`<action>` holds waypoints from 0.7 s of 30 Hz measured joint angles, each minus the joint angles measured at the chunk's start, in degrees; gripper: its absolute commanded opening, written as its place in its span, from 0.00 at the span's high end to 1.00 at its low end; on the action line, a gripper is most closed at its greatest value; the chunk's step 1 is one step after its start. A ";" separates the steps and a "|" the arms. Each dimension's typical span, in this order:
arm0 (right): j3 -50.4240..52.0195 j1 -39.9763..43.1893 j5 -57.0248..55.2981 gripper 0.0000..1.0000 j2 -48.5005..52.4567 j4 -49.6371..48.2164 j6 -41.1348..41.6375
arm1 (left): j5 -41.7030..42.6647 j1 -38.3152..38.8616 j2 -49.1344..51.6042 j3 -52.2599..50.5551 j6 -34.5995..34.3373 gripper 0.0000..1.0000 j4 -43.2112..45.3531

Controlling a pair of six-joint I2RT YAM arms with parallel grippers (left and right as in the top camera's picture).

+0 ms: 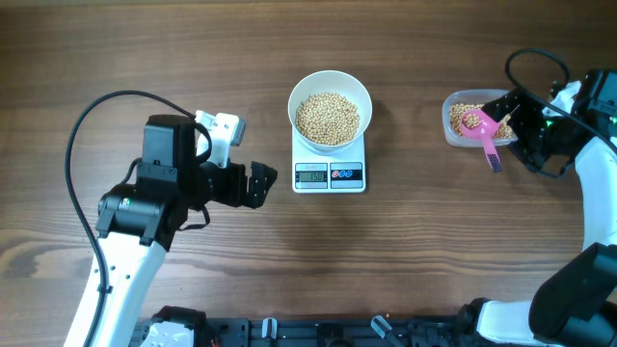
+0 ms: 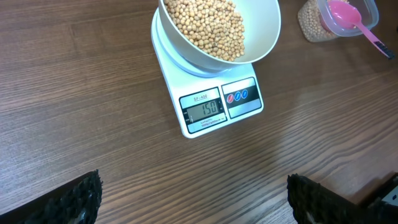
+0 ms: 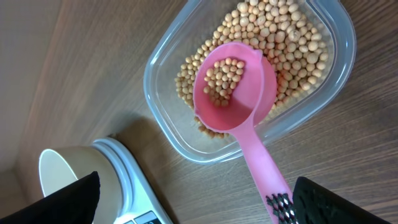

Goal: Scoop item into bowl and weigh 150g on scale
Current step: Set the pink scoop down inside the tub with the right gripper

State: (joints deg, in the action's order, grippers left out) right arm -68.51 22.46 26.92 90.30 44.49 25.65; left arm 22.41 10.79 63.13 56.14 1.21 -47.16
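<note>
The white bowl (image 1: 297, 96) stands on the small white scale (image 1: 329, 176), heaped with pale beans (image 1: 327, 118). My left gripper (image 1: 262, 183) hovers open over the wood, left of the scale. In the left wrist view the scale (image 2: 214, 109) shows a lit display below the bowl (image 2: 267, 37). My right gripper (image 3: 196, 196) is open beside the clear tub (image 3: 158, 99). A pink scoop (image 3: 233, 93) lies in the tub with a few beans in it. Its handle runs out past the rim to beside one finger, and nothing is gripped.
The clear tub (image 1: 453, 120) of beans, with the pink scoop (image 1: 479, 125) in it, sits at the right of the table, next to my right gripper (image 1: 517, 133). A black cable loops over the left arm. A dark rail runs along the table's front edge.
</note>
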 measured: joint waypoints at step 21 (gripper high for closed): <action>0.00 0.00 0.02 0.00 0.00 3.80 0.00 | 0.00 0.00 0.00 0.00 0.00 0.00 0.02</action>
State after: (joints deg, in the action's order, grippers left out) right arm -68.51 22.46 26.94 90.30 48.29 25.65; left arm 22.41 10.79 63.13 56.14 1.21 -47.13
